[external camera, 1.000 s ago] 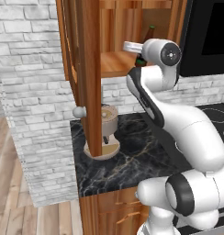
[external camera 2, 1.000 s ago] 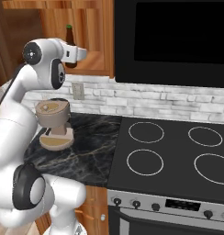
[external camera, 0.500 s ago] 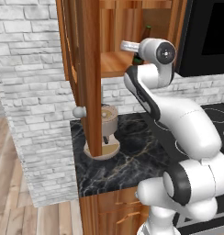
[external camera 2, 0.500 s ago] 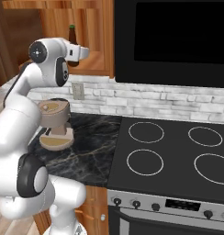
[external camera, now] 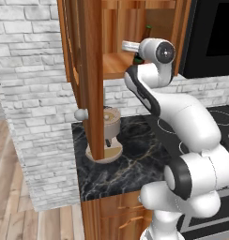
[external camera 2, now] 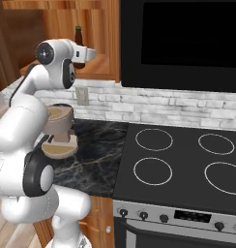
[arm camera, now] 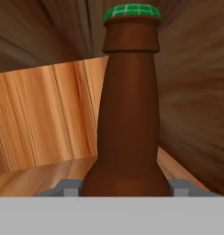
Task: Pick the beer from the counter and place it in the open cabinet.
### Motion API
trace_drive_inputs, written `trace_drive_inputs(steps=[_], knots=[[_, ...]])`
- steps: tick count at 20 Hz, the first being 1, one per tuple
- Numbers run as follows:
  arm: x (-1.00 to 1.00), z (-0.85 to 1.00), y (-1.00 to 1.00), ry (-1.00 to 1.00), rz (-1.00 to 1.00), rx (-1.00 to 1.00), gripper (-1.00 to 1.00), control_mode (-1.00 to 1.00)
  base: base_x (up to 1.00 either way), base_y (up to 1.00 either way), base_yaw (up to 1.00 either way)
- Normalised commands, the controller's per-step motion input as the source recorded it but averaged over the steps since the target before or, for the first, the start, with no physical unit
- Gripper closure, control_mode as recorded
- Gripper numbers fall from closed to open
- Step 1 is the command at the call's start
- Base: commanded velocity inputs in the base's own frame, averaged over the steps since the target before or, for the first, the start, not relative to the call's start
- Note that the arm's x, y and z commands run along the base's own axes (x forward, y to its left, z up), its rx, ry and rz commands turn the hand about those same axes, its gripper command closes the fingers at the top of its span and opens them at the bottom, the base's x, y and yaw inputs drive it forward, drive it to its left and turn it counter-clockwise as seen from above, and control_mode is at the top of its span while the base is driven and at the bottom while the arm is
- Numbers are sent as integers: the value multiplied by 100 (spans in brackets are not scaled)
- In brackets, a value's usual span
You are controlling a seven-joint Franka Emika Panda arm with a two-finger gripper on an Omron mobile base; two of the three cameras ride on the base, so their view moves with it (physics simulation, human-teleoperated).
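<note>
Hand view puts the beer (arm camera: pixel 128 119) dead centre in the frame, upright, its brown body rising from the bottom edge to the green cap near the top. Our claw (arm camera: pixel 125 187) is closed on the bottle: the two grey fingertips (arm camera: pixel 67 187) press against its lower body, one on each side. Behind it we see the wooden back wall and plank shelf of the open cabinet (arm camera: pixel 45 119), so the bottle is inside the cabinet; whether its base rests on the shelf we cannot tell.

Left base view shows the cabinet (external camera: pixel 117 47) in the upper middle of the frame, its tall door (external camera: pixel 90 79) standing open toward us with a round pale knob (external camera: pixel 81 114). Only the bottle's neck (external camera: pixel 147 33) peeks above our wrist, upper centre right.

Right base view has the bottle (external camera 2: pixel 79 41) in the upper left, just behind the wrist, against the cabinet interior (external camera 2: pixel 100 43). Below, at centre left, a tan coffee machine (external camera 2: pixel 58 131) stands on the black marble counter (external camera 2: pixel 93 155), beside the black stove (external camera 2: pixel 183 164).
</note>
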Motion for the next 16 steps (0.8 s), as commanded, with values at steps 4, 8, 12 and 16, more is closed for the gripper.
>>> trace_drive_inputs(steps=[4, 8, 12, 16], knots=[[22, -10, 6, 0, 0, 0, 100, -100, 0, 0, 0], [21, -12, 8, 0, 0, 0, 100, -100, 0, 0, 0], [20, -14, 10, 0, 0, 0, 100, -100, 0, 0, 0], [21, -14, 9, 0, 0, 0, 100, -100, 0, 0, 0]])
